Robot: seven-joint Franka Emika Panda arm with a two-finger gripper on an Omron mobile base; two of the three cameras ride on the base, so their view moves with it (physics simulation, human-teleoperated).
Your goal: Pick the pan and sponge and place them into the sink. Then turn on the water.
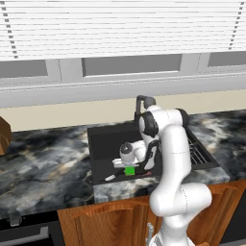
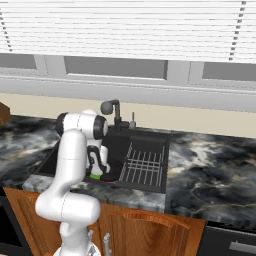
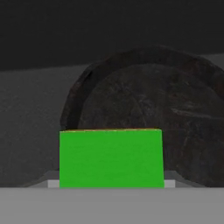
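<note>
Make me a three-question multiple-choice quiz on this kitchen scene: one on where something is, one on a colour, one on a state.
1. Where is the pan?
A. Inside the sink
B. On the counter
C. On the windowsill

2. What colour is the sponge?
A. Yellow
B. Bright green
C. Blue

3. Is water running from the faucet?
A. Yes, a strong stream
B. No stream visible
C. The basin is overflowing

Answers: 1 A, the hand view shows the pan on the dark basin floor. 2 B, a green block right before the hand camera. 3 B, nothing falls from the spout.

Matt green sponge (image 3: 111,158), rough dull black pan (image 3: 153,127), glossy marbled stone counter (image 1: 43,163), varnished wood cabinet fronts (image 1: 105,223), matt dark sink (image 1: 103,144)
</note>
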